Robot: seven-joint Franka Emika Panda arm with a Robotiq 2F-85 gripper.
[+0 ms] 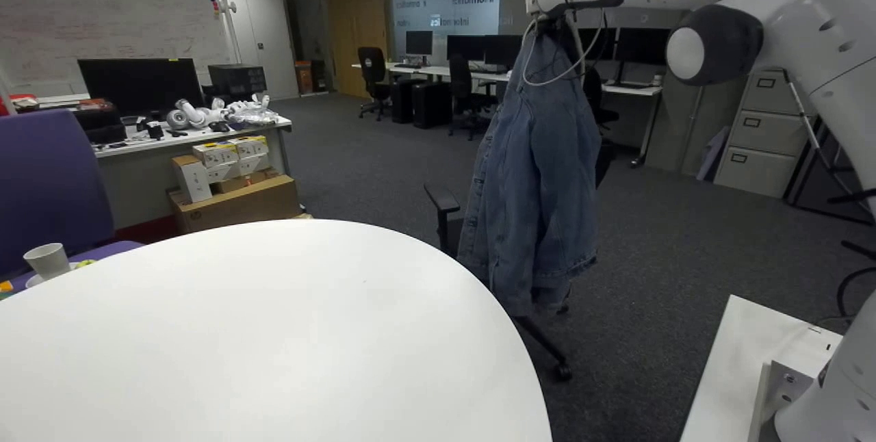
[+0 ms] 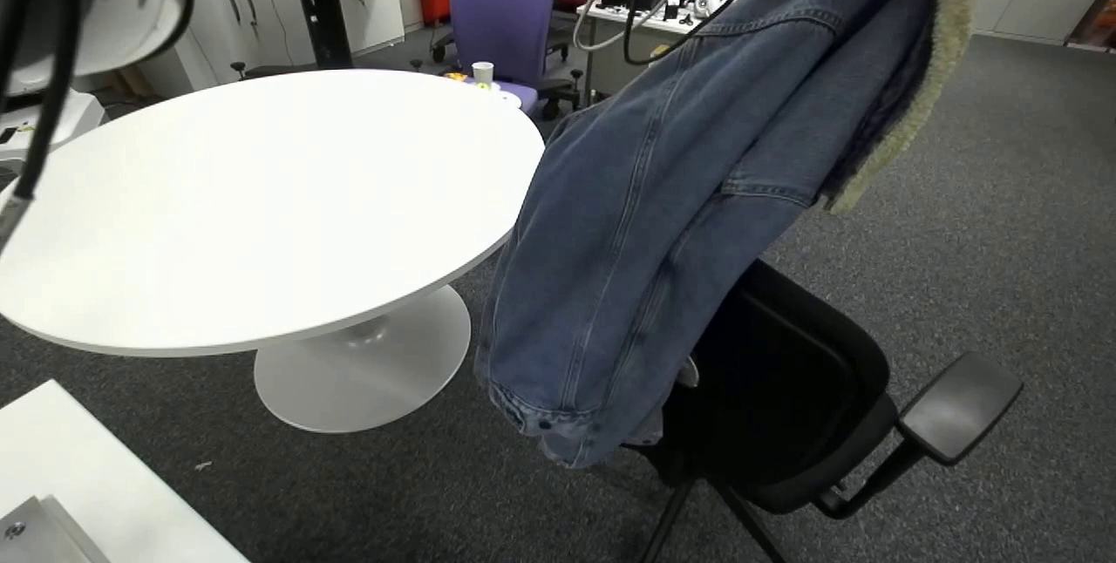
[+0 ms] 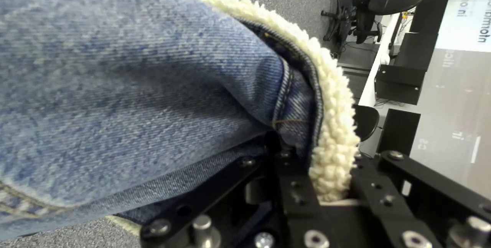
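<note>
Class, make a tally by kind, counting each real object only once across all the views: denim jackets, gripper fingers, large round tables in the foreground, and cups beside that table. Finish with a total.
Denim jacket: 1
Gripper fingers: 2
Large round table: 1
Cup: 1
Total: 5

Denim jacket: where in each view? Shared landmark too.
In an exterior view: jacket hangs right of centre.
In an exterior view: jacket slants from lower centre to upper right.
In the wrist view: jacket fills most of the left half.
Shared landmark: round white table, in both exterior views only.
</note>
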